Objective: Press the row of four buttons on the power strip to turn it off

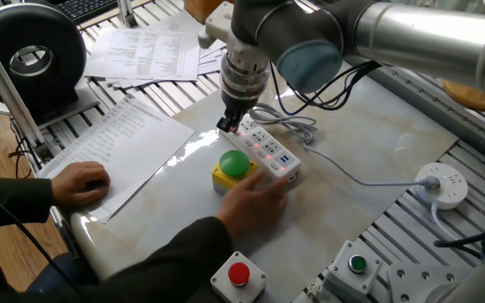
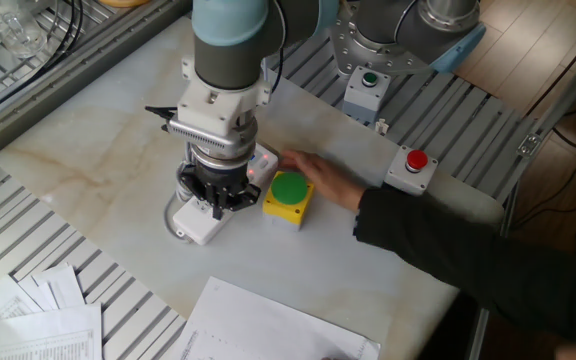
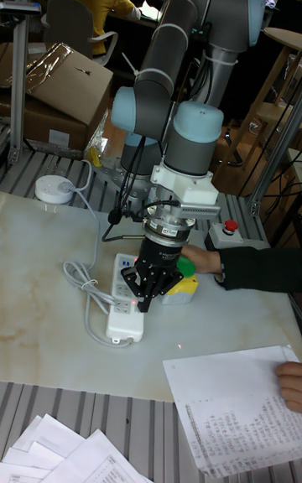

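Pressing stage, by judgement: gripper (image 3: 143, 305) down on the power strip (image 1: 263, 148), directly beneath, at the cord end; jaws closed. Row of four buttons (image 1: 258, 154) runs outward toward the strip's USB end. Person's hand (image 1: 255, 200) steadies the far end. Next: travel along the row.

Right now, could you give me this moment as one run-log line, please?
gripper: down on power strip | person's hand: holding strip's USB end | green dome button: untouched
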Tool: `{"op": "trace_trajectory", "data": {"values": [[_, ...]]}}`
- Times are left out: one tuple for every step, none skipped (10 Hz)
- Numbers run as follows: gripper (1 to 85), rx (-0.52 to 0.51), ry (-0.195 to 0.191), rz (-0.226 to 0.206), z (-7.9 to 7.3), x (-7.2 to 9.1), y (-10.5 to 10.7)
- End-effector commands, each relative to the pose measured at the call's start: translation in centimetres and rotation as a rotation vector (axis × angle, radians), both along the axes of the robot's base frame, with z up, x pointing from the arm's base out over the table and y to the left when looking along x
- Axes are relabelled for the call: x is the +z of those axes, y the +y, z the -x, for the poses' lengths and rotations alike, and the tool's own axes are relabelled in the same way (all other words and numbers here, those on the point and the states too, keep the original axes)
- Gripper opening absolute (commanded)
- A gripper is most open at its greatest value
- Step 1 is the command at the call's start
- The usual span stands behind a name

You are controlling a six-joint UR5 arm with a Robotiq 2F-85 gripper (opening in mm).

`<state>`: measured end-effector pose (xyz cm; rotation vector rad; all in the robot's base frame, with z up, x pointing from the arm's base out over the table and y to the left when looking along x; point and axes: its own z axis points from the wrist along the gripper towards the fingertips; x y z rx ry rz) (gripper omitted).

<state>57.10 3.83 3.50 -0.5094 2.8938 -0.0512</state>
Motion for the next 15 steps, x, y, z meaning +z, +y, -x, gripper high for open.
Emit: {"op": "trace_trajectory", "data": {"values": [[1.0,-0.002,-0.009,-0.006,-0.1,-0.4,-0.1],[1.0,-0.001,-0.012,-0.006,-0.2,-0.5,-0.1],[1.0,0.002,-0.018,-0.007,-0.3,-0.8,-0.2],[1.0,0.004,-0.024,-0.011,-0.3,-1.1,-0.1],[1.0,0.004,-0.026,-0.011,-0.2,-1.1,-0.1],[1.0,0.01,-0.018,-0.008,0.2,-0.5,-0.4],[1.0,0.019,-0.009,-0.006,0.5,0.6,-0.8],[1.0,0.02,0.005,-0.012,1.0,1.5,-0.8],[1.0,0.016,0.02,-0.007,1.4,2.7,-0.9],[1.0,0.011,0.025,-0.011,1.6,3.2,-0.9],[1.0,0.011,0.025,-0.02,1.6,3.2,-0.7],[1.0,0.011,0.027,-0.02,1.7,3.1,-0.7],[1.0,0.011,0.027,-0.022,1.8,2.9,-0.7],[1.0,0.011,0.023,-0.017,1.7,2.8,-0.8],[1.0,0.017,0.013,-0.007,1.3,2.2,-1.2]]}}
